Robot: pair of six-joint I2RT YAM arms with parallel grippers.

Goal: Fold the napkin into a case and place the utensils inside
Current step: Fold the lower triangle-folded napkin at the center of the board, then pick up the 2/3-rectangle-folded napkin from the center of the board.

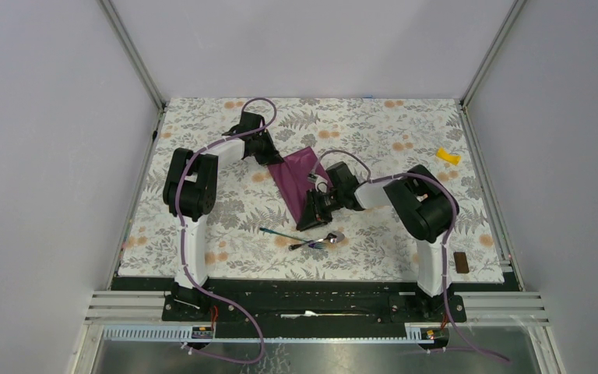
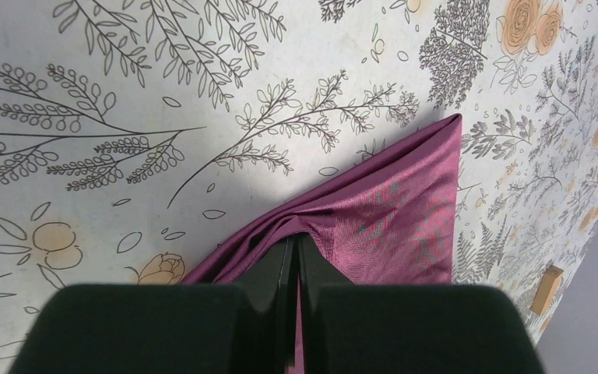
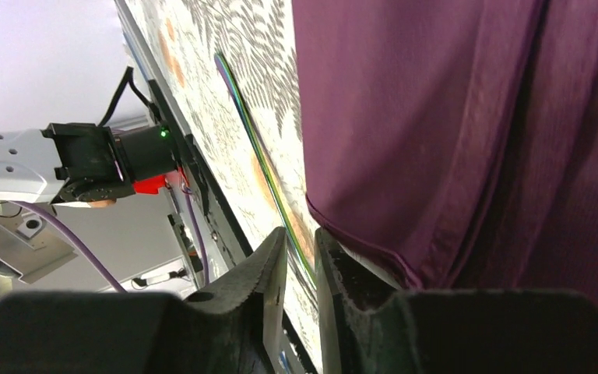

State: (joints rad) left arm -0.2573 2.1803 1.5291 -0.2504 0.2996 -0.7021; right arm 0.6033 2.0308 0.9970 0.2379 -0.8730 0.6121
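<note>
"Top external view: where is the napkin point(image 1: 297, 178) placed, and how is it held?"

"It is seen as a slanted strip on the tablecloth point(image 1: 374, 132) at mid-table, between the two arms. Its far end is pinched by the left gripper point(image 2: 294, 243), whose jaws are pressed together on a bunched fold. A narrow slit is left between the jaws of the right gripper point(image 3: 300, 234). Nothing is seen in that slit, and the near hem is only laid against the outer side of one finger."

"What could be spoiled from here?"

"If the cloth is pulled from the left alone, the near end would likely be dragged and the fold skewed, since no grip is shown there. The thin fabric could also be slipped out of so small a pinch. The spoon point(image 1: 332, 238) and the iridescent utensil point(image 1: 276, 231) are laid just beside the near end. They could be swept aside or trapped under the cloth if the right fingers are lowered carelessly."
</note>
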